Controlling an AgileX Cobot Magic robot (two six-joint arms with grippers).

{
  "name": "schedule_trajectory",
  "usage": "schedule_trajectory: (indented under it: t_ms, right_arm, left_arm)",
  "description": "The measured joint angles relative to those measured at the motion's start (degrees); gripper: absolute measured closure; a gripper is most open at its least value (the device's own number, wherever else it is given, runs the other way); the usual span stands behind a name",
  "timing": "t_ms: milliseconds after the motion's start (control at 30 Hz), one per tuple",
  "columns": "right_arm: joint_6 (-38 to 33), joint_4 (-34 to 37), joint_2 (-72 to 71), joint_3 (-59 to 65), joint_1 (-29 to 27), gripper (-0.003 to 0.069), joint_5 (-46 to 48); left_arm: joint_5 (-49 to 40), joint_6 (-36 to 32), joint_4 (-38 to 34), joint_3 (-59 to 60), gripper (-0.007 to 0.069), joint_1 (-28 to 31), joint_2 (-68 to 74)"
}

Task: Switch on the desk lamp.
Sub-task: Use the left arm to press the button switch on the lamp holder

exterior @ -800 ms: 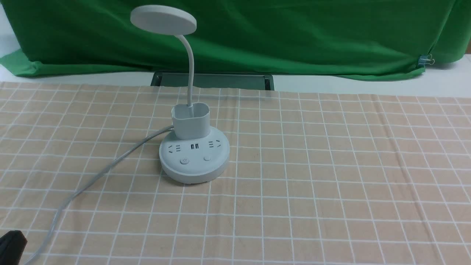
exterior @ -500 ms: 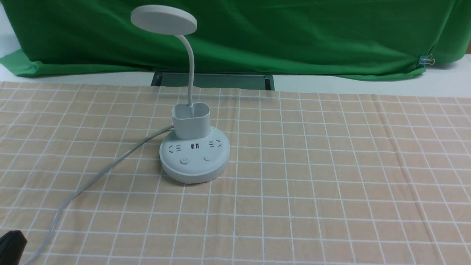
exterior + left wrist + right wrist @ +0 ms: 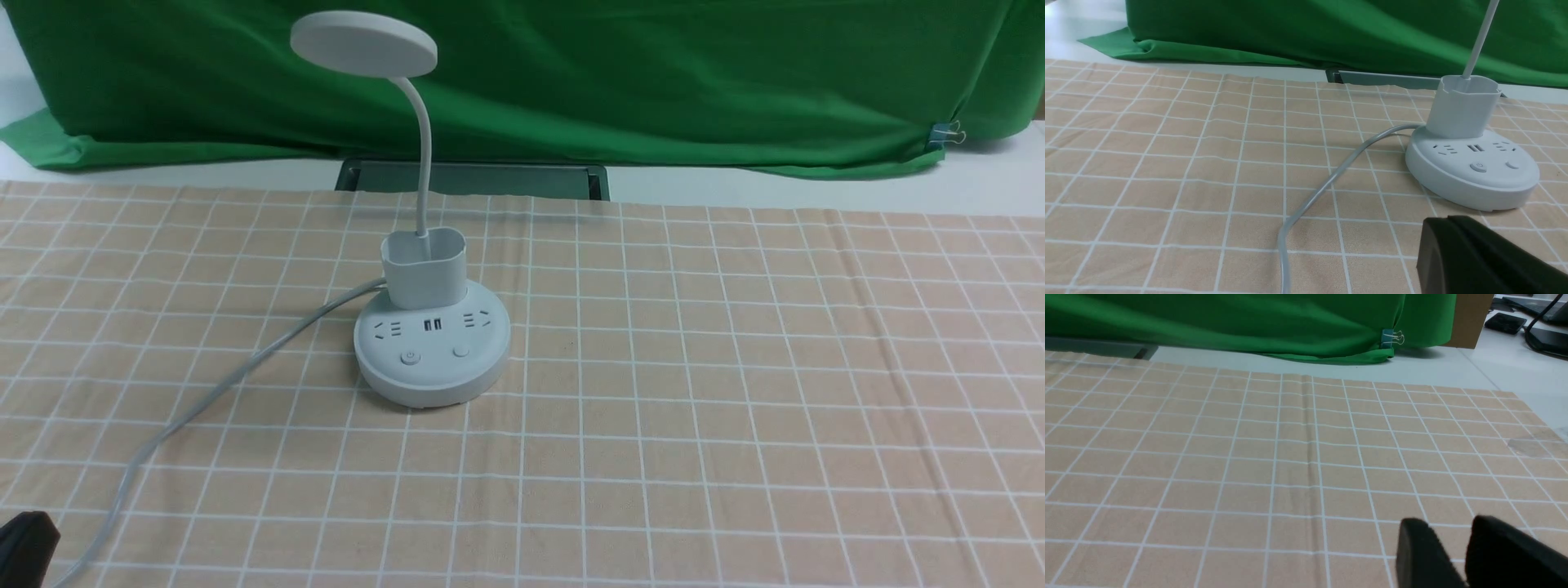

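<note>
On checked cloth [image 3: 735, 408], desk lamp [image 3: 431, 351] stands apart from left end effector [image 3: 24, 541].

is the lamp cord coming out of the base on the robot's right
No, the grey cord leaves the base on the robot's left and trails toward the near edge.
</note>
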State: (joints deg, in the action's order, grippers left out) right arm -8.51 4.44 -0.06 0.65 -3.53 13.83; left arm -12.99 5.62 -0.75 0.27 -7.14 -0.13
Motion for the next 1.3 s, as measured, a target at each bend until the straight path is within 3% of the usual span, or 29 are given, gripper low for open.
schedule_trajectory:
  t_ms: [433,533,733,1000,1067,1167,1200,1300]
  right_arm:
    - [0.0,0.0,0.0,0.0,0.0,0.0421,0.0]
    - [0.0,0.0,0.0,0.0,0.0,0.0421,0.0]
    - [0.0,0.0,0.0,0.0,0.0,0.0421,0.0]
    - [0.0,0.0,0.0,0.0,0.0,0.0421,0.0]
    - [0.0,0.0,0.0,0.0,0.0,0.0421,0.0]
    - [0.0,0.0,0.0,0.0,0.0,0.0421,0.0]
    - [0.0,0.0,0.0,0.0,0.0,0.0421,0.0]
    - [0.0,0.0,0.0,0.0,0.0,0.0421,0.0]
  left_arm:
    - [2.8,-1.0,0.4,0.0,0.0623,0.0,0.0]
    - [11.6,-3.4,0.7,0.0,0.0623,0.0,0.0]
    - [37.6,-4.5,0.7,0.0,0.0623,0.0,0.0]
    - [60.5,-2.1,0.2,-0.1,0.0623,0.0,-0.1]
    - [59.1,-1.1,0.2,-2.5,0.0623,0.0,-0.2]
    - [47.7,0.7,-0.2,-10.5,0.0623,0.0,-0.2]
    - [37.2,1.0,-0.7,-16.9,0.0623,0.0,0.8]
    - [21.2,0.2,-0.8,-25.8,0.0623,0.0,6.8]
